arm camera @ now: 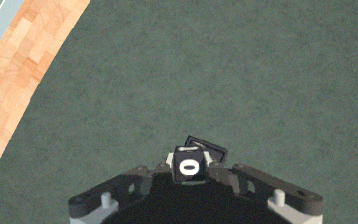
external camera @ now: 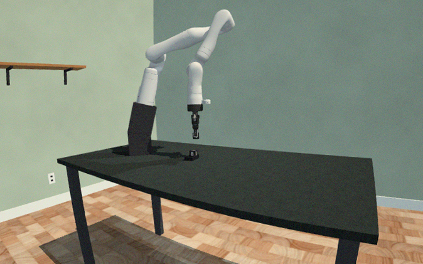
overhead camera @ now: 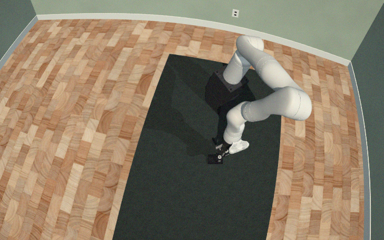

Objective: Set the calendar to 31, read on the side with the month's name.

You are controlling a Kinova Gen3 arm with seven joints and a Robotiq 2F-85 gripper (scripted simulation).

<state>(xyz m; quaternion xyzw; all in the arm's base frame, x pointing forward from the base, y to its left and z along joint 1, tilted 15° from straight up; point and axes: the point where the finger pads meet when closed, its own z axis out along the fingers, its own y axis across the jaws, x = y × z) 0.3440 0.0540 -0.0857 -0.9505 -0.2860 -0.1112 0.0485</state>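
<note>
My gripper [arm camera: 189,160] is shut on a small black digit cube [arm camera: 188,166]; its face toward the wrist camera shows a white 0. I hold it well above the table, as the exterior view shows for the gripper [external camera: 195,133]. The black calendar tray [external camera: 191,157] rests on the dark table below it, with another cube standing in it. In the overhead view the tray [overhead camera: 214,159] lies just left of the gripper [overhead camera: 223,152]. In the wrist view a corner of the tray [arm camera: 208,149] peeks out behind the held cube. The month's name is too small to read.
The black pedestal of the arm [external camera: 140,129] stands at the table's far left end. The table's left edge and the wood floor [arm camera: 29,64] show at the upper left of the wrist view. A wall shelf [external camera: 37,66] hangs far to the left.
</note>
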